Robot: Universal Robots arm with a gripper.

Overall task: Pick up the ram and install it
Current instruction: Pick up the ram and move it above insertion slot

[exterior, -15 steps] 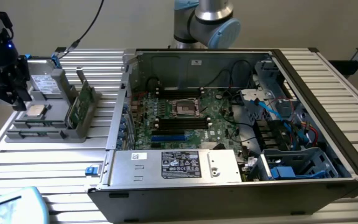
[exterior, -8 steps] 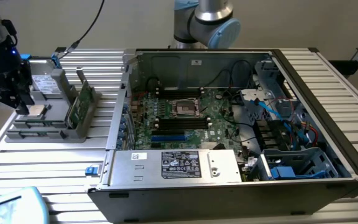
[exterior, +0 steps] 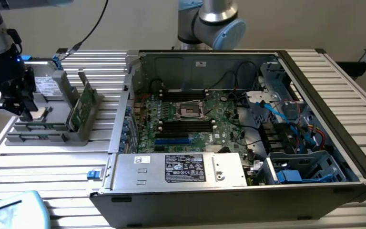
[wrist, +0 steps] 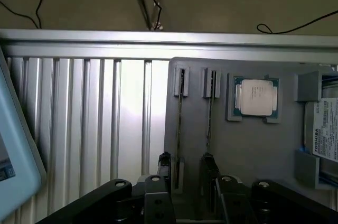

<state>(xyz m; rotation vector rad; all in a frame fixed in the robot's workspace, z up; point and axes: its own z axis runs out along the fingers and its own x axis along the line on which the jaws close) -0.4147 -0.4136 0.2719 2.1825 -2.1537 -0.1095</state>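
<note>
Two thin dark ram sticks stand on edge in slots of the grey parts holder; one ram stick runs into the gap between my fingers, the other lines up with one finger. My gripper is open, its black fingertips just above the holder and apart from the sticks. In the exterior view my gripper hangs over the holder at the exterior view's left, beside the open computer case. The motherboard's black memory slots lie inside the case.
On the holder sit a square silver CPU, a hard drive and a taller green card with a metal bracket. A light blue object lies near the slatted table's front corner. An arm joint rises behind the case.
</note>
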